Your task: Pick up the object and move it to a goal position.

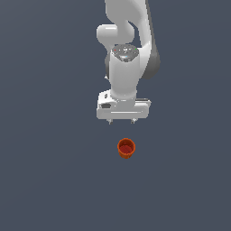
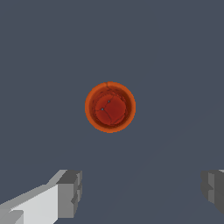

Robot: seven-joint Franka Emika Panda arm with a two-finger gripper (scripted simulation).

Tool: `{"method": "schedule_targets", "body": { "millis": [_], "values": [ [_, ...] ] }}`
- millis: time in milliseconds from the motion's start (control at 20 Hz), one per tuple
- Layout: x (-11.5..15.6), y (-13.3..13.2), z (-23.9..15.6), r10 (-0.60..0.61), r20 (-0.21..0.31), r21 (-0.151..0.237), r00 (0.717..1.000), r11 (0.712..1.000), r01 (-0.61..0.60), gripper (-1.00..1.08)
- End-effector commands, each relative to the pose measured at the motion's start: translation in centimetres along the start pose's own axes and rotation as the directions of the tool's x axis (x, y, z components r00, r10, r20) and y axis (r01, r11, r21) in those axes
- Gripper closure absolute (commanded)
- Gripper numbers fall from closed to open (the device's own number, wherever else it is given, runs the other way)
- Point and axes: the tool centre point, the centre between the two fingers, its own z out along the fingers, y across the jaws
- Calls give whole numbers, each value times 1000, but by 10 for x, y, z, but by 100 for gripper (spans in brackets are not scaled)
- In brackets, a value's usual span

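In the exterior view the hand [image 1: 122, 121] hung at centre frame with the cup [image 1: 126, 148] just below it and slightly right, upright on the bench [image 1: 45, 180] and apart from the fingers. The hand stood wide and empty. The risk, as I judged it, was that offset — a straight descent could bring one finger down on the rim and tip or knock the cup away. The wrist view showed the dark red inside of the cup [image 2: 110, 106], and the gap between the two fingers [image 2: 70, 192] — the cup lay off their line.
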Motion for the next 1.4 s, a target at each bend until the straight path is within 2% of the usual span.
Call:
{"method": "schedule_targets", "body": {
  "millis": [0, 750, 1050, 1350],
  "values": [
    [0, 0, 0, 0, 0, 0, 1000, 1000, 0, -20],
    [3, -4, 7, -26, -21, -6, 999, 1000, 26, -20],
    [9, -6, 18, -44, -63, -21, 997, 999, 42, -20],
    [18, -9, 34, -76, -130, -44, 989, 997, 71, -20]
  ]
}}
